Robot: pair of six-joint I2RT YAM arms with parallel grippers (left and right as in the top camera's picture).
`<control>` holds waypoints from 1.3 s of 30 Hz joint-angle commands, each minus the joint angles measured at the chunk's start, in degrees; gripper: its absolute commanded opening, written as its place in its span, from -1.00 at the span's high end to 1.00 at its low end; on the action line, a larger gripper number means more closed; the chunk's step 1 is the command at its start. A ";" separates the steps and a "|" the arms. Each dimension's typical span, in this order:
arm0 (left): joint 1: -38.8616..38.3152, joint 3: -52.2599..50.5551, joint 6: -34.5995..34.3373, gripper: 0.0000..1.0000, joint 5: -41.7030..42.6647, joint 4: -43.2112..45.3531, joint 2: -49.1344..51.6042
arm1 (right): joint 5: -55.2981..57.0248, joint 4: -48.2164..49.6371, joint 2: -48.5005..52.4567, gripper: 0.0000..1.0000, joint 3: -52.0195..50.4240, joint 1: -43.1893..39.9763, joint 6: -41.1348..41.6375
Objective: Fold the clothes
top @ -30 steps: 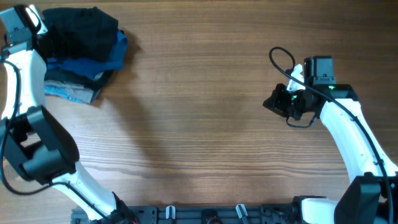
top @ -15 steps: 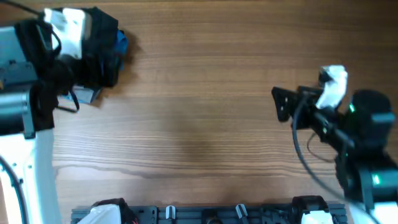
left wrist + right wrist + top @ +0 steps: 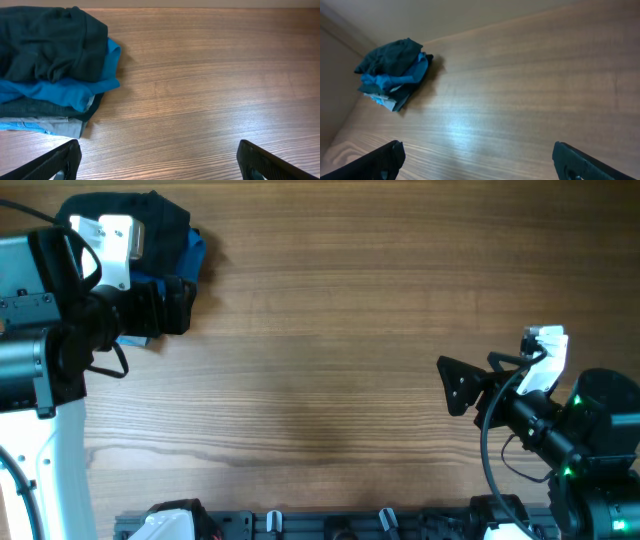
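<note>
The clothes, a crumpled black shirt (image 3: 50,42), lie on top of a small pile at the table's far left (image 3: 160,215); the right wrist view shows the black shirt (image 3: 390,55) in the distance. My left gripper (image 3: 162,165) is open and empty, over bare wood to the right of and nearer than the pile. In the overhead view the left gripper (image 3: 185,308) sits at the pile's near edge and the arm hides part of the pile. My right gripper (image 3: 482,167) is open and empty; overhead, this right gripper (image 3: 452,385) hovers at mid-right, pointing left, far from the shirt.
Under the black shirt lie a blue garment (image 3: 65,92) and grey and light-blue pieces (image 3: 60,127). The wooden table (image 3: 320,330) stretches between the two arms. A black rail with clips (image 3: 330,525) runs along the near edge.
Both grippers have opened. The left arm swung from the far left corner to the pile's near side and rose. The right arm drew back toward the near right.
</note>
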 commanded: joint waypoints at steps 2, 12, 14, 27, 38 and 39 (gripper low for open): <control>-0.20 -0.37 -0.74 -1.00 -0.50 0.17 -0.31 | 2.84 -1.25 0.20 -1.00 0.66 0.17 10.21; -0.20 -0.37 -0.74 -1.00 -0.50 0.17 -0.31 | 0.48 12.76 0.04 -1.00 0.61 0.20 -15.82; -0.20 -0.37 -0.74 -1.00 -0.52 0.15 -0.31 | 0.48 13.55 0.04 -0.99 0.28 0.20 -18.18; -0.20 -0.37 -0.74 -1.00 -0.52 0.17 -0.31 | 0.96 35.78 -23.50 -0.99 -32.87 0.20 -17.07; -0.20 -0.37 -0.74 -1.00 -0.52 0.15 -0.31 | 5.64 43.93 -37.79 -1.00 -53.72 1.66 -10.93; -0.20 -0.37 -0.74 -1.00 -0.50 0.17 -0.31 | 6.03 45.64 -37.77 -0.98 -54.62 1.99 -10.91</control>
